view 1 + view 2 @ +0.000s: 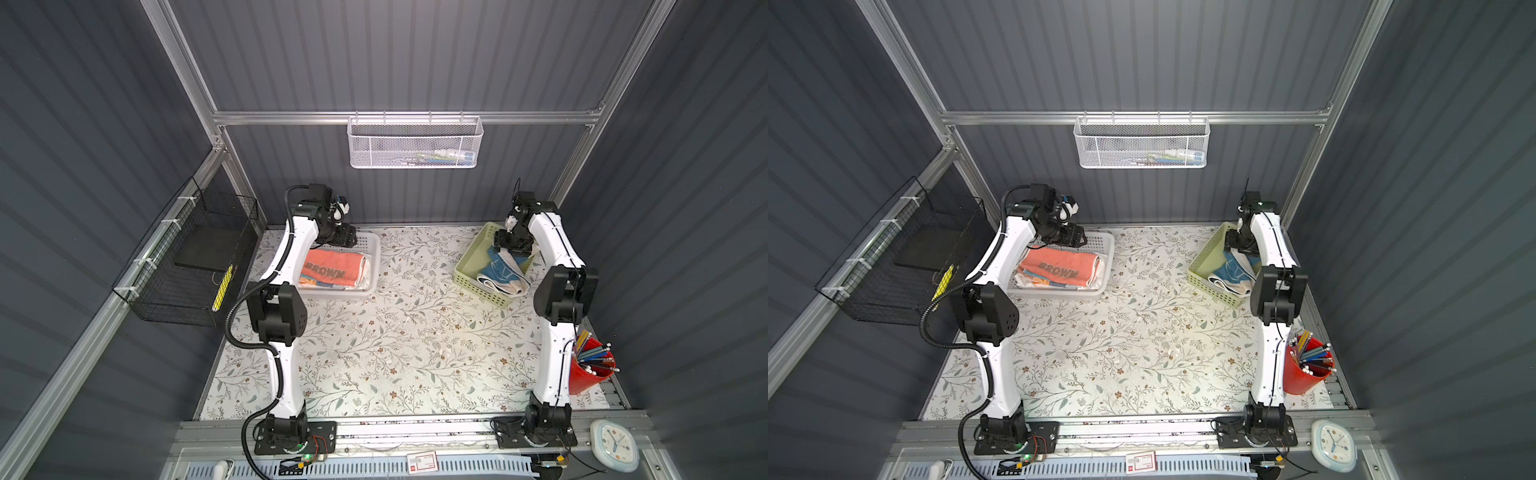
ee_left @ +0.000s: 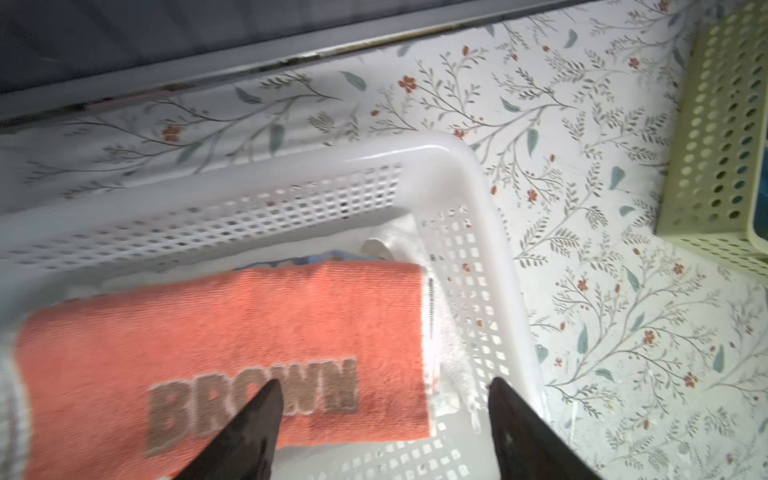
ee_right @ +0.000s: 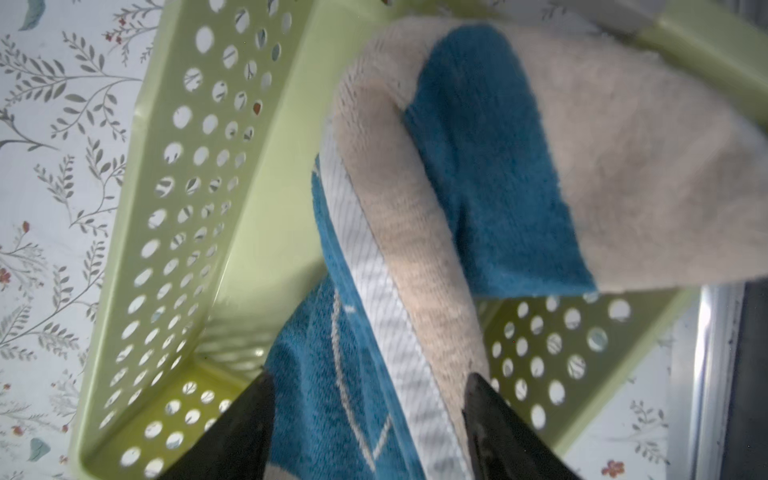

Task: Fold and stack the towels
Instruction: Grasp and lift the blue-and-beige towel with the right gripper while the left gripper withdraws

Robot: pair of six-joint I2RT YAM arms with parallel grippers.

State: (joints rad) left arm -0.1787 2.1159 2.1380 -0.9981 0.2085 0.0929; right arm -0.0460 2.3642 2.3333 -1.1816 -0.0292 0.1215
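Though unclear overhead, left tool [image 2: 385, 380] splayed

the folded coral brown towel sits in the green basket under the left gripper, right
Wrong basket: the folded coral BROWN towel sits in the white basket under the left gripper, as the left wrist view shows.

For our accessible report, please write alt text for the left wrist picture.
A folded coral towel reading "BROWN" lies on other cloths in a white basket, seen past the open left gripper. The basket stands on a flowered table cover, a green basket nearby.
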